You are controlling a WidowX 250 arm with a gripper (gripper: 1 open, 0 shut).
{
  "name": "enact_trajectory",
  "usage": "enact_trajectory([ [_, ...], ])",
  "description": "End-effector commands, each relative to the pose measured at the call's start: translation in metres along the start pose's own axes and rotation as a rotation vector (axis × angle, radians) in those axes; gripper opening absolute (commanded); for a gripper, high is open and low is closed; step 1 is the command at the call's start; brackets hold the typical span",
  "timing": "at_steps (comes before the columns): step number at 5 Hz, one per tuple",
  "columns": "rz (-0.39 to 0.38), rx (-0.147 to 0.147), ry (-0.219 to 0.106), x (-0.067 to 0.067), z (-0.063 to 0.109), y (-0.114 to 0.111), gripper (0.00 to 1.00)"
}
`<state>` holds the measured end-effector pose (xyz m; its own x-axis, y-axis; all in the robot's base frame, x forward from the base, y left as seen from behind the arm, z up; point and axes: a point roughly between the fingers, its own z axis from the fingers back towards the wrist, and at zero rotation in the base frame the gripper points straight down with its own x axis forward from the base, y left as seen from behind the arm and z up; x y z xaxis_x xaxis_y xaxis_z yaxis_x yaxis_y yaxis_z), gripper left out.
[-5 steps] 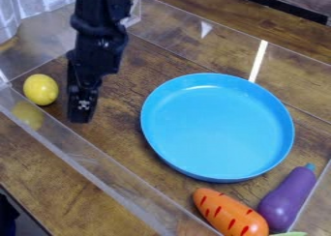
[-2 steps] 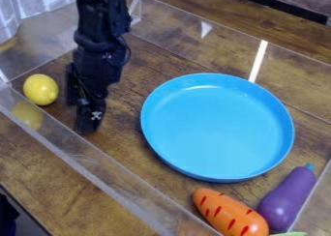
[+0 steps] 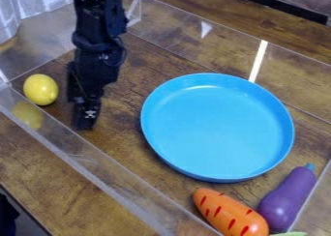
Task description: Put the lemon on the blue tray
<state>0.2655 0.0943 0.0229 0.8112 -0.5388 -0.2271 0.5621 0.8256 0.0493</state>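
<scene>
The pincer [image 3: 85, 112], released and seemingly spread wide, has sunk slightly beside the lemon [image 3: 42, 88] near the worktop's [image 3: 181, 56] left edge. No grasp yet; the blue tray [image 3: 216, 126] sits empty mid-worktop.

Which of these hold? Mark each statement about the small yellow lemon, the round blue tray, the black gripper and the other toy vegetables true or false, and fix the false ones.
1. The small yellow rounded lemon lies on the round sky-blue plastic tray. False: it sits on the wooden table, left of the tray.
2. The tray holds nothing. True.
3. The black gripper is shut on the lemon. False: it is open and holds nothing, with the lemon to its left.
4. The orange striped carrot and the purple eggplant lie side by side near the bottom right. True.
5. The gripper hangs over the tray. False: it is left of the tray, over the table.
</scene>
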Motion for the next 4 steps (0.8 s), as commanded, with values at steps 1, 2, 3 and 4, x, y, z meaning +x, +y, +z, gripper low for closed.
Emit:
enact_trajectory([
  [1,0.018,0.023,-0.017,0.0021,0.0025,0.0076,1.0],
  [2,0.032,0.02,-0.018,0.0035,0.0017,0.0094,0.0],
  [3,0.074,0.013,-0.016,0.0009,0.0039,0.0116,0.0],
  [4,0.115,0.008,-0.012,-0.0023,0.0089,0.0128,0.0],
])
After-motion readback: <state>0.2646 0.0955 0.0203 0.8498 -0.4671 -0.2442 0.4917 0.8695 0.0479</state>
